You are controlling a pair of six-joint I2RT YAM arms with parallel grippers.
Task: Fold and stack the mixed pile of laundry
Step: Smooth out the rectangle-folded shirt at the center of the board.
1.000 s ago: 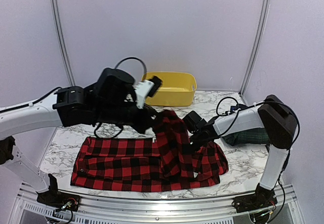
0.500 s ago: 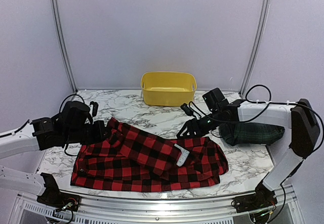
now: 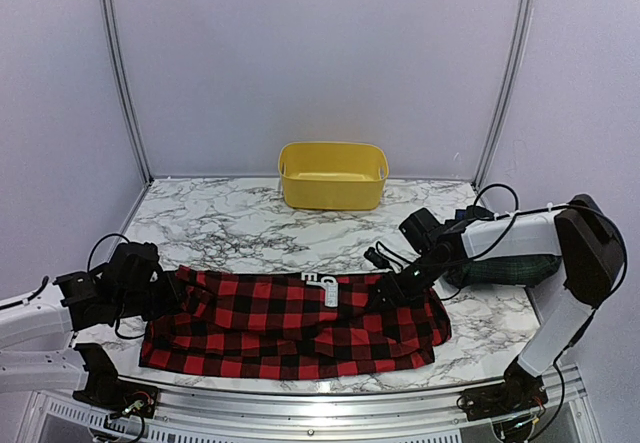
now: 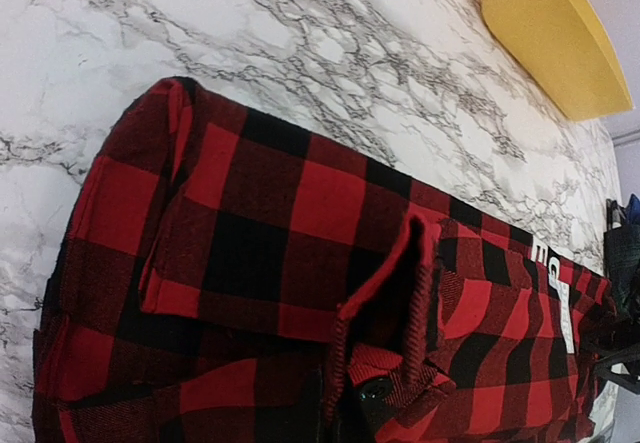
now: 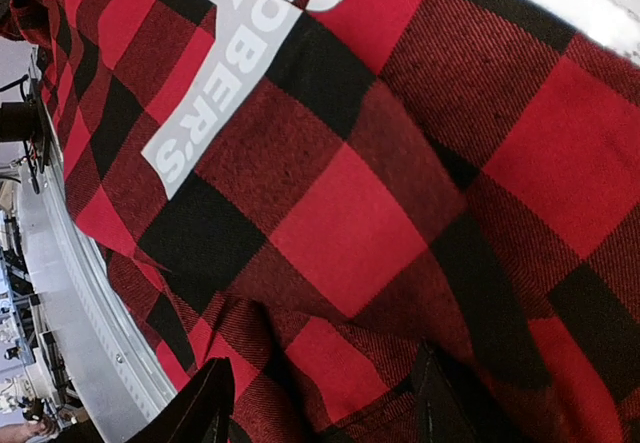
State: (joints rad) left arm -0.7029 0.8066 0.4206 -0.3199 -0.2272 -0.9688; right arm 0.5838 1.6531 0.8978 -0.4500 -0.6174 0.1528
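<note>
The red-and-black checked garment (image 3: 290, 328) lies spread in a wide band near the table's front edge, its white label (image 3: 328, 289) facing up near the top edge. My left gripper (image 3: 176, 294) sits low at the garment's left end. In the left wrist view its jaws (image 4: 355, 413) are shut on a pinched ridge of the checked cloth (image 4: 250, 223). My right gripper (image 3: 405, 283) rests on the garment's upper right part, and its open fingers (image 5: 205, 408) straddle checked cloth (image 5: 350, 233) right of the label (image 5: 230, 73). The dark green-navy tartan garment (image 3: 505, 268) lies folded at the right, behind the right arm.
The yellow plastic tub (image 3: 333, 175) stands at the back centre of the marble table (image 3: 250, 228), also seen as the yellow tub (image 4: 550, 33) in the left wrist view. The table's metal front rail (image 3: 320, 395) runs just below the garment. The right arm's cables (image 3: 460, 208) loop above the tartan garment.
My left gripper came down from high at the centre to the far left, drawing the cloth out flat. My right gripper let go of the cloth, lifted, then settled lower on its right part.
</note>
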